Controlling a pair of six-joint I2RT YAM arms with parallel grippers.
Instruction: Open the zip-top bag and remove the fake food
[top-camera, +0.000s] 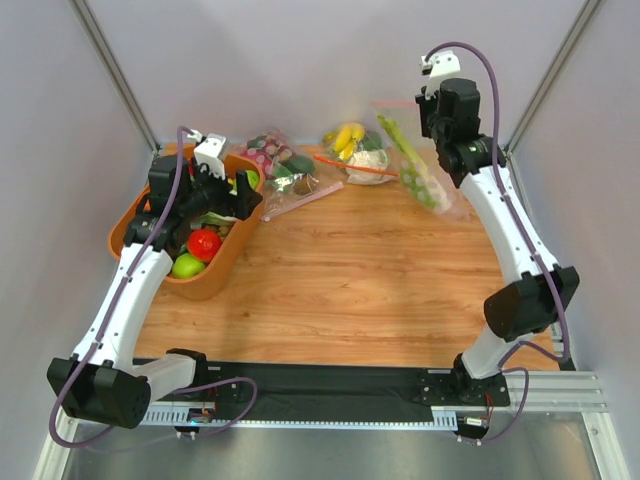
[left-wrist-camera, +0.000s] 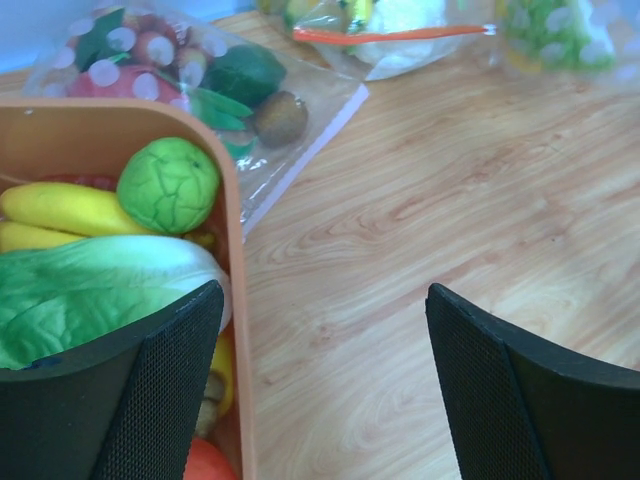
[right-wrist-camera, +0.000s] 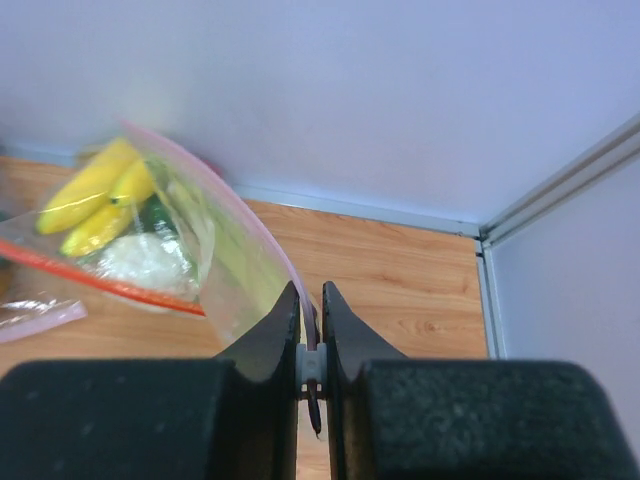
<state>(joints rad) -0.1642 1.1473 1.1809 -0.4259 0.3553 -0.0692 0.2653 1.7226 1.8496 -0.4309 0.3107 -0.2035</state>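
Pale walls close round the wooden counter (top-camera: 350, 280), and at its far right corner my right tool (right-wrist-camera: 311, 300) is clenched on the pink zip strip (right-wrist-camera: 250, 215) of the zip-top bag (top-camera: 425, 180), fake food (top-camera: 405, 145) inside. My left tool (left-wrist-camera: 322, 300) hovers released over the orange basket (left-wrist-camera: 236, 250) rim, well apart from the bag. With one thin pinch, I judge a pull could slip off the strip or drag the bag along unopened

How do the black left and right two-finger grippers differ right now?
Left gripper: jaws wide apart, holding nothing; right gripper: shut on the clear pink-strip zip-top bag. Left hangs at the orange basket's edge; right is at the table's far-right corner. Both are black.
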